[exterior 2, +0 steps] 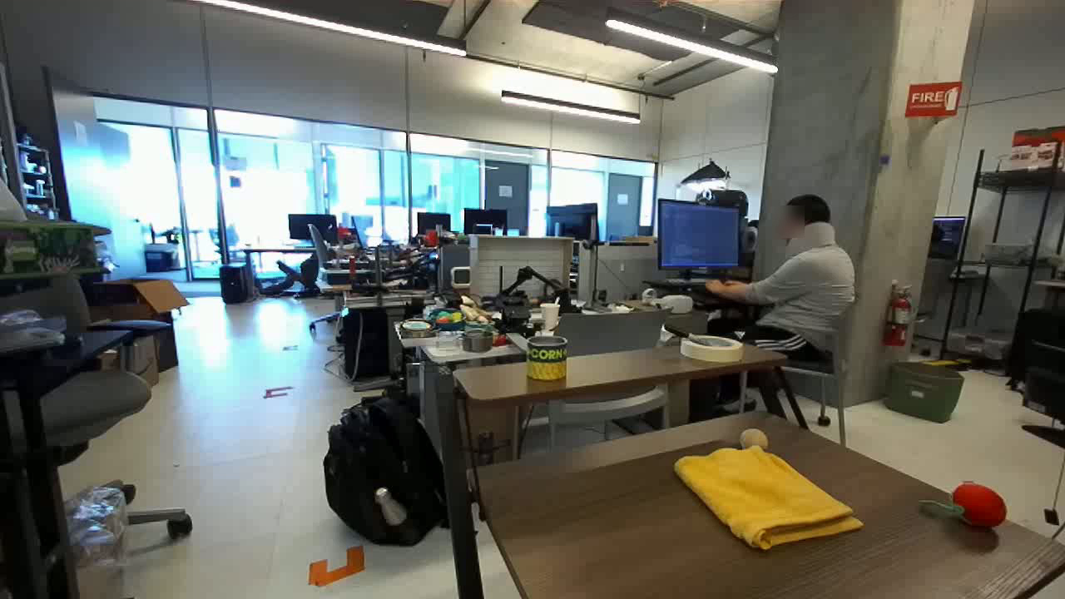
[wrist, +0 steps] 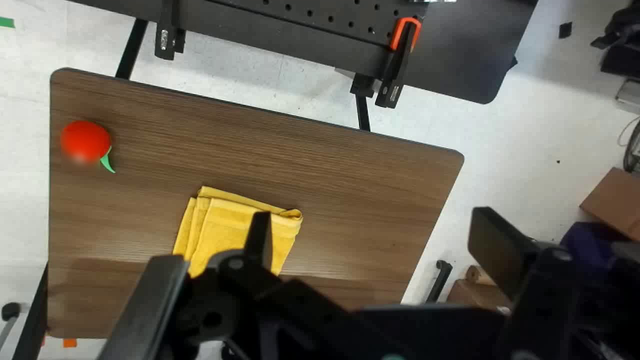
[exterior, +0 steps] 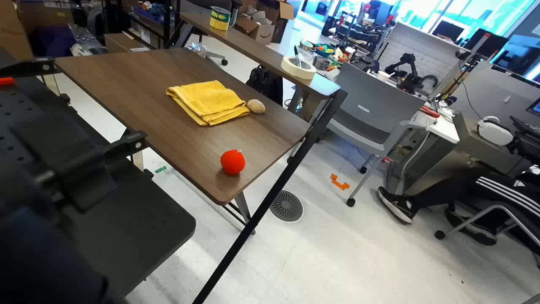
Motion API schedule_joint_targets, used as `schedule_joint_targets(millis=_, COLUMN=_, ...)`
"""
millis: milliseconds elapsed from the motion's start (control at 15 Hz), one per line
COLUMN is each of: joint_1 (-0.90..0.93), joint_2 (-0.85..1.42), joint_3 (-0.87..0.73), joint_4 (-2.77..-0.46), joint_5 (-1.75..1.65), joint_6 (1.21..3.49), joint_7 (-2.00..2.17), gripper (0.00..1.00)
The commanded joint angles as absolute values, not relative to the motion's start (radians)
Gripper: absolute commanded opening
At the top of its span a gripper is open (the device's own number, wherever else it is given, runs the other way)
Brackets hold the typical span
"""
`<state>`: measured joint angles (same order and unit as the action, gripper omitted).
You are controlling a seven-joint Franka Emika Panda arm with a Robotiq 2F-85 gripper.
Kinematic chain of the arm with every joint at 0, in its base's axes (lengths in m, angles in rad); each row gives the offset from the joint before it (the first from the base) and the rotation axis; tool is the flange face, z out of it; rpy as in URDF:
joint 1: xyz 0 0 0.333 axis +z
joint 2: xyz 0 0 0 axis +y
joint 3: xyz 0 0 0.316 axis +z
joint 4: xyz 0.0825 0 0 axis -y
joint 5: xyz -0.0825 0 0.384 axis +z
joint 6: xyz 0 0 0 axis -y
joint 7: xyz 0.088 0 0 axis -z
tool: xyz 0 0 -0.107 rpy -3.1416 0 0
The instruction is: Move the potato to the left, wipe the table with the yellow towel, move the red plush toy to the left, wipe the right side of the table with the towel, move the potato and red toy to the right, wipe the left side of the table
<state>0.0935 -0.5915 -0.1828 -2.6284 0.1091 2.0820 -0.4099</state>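
The can (exterior 2: pixel 547 359) on the raised shelf (exterior 2: pixel 624 368) carries the word CORN; in an exterior view only its last letters (exterior: pixel 218 15), RN, can be read. On the concrete column (exterior 2: pixel 832 141), a red sign (exterior 2: pixel 933 99) says FIRE, with a line under it that is too small for reading. The back of the grey chair (exterior: pixel 371 93) has a white label (exterior: pixel 363 108), and also this one I cannot read.

The potato (exterior 2: pixel 754 438) lies on the table (exterior 2: pixel 582 516), just beside the yellow towel (exterior 2: pixel 761 495), in both exterior views; whether they touch, I cannot tell. In the wrist view the potato is not seen, and the gripper (wrist: pixel 374 230) hides a part of the towel. Its two fingers (wrist: pixel 492 245) stand wide apart, with table top visible between them. The red plush toy (wrist: pixel 85 142) lies near a corner of the table, well apart from the towel, in all three views; its green stem (wrist: pixel 106 161) is the most clear in the wrist view.

The wrist view also gives a clamp (wrist: pixel 399 62) with an orange handle (wrist: pixel 397 35), at the edge of the black bench (wrist: pixel 300 40). A round floor vent (exterior: pixel 287 206) appears in an exterior view only; there one sees also black trousers (exterior: pixel 455 192) with three white stripes. In an exterior view a person (exterior 2: pixel 807 274) sits before a monitor (exterior 2: pixel 697 235), and a fire extinguisher (exterior 2: pixel 899 314) is beside the column.
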Motion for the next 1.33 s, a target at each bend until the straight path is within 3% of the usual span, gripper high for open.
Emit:
schedule_joint_targets(millis=0, joint_1=0.081, joint_2=-0.59, joint_3=-0.171, joint_4=-2.627, joint_5=0.117, joint_6=2.079, joint_7=-0.416, gripper=1.0)
schedule_joint_targets(millis=667, joint_1=0.081, joint_2=-0.59, joint_3=-0.171, joint_4=-2.627, joint_5=0.117, joint_6=2.079, joint_7=-0.416, gripper=1.0)
schedule_joint_targets(millis=800, joint_1=0.081, joint_2=-0.59, joint_3=-0.147, joint_4=-2.611, joint_5=0.111, joint_6=2.161, joint_7=-0.388, gripper=1.0)
schedule_joint_targets(millis=1000, joint_1=0.071, joint_2=-0.408, joint_3=-0.12, joint_4=-2.503, joint_5=0.096, joint_6=2.314, joint_7=-0.305, gripper=1.0)
schedule_joint_targets(millis=1267, joint_1=-0.001, joint_2=-0.174, joint_3=-0.084, joint_4=-2.379, joint_5=-0.003, joint_6=2.319, joint_7=-0.134, gripper=1.0)
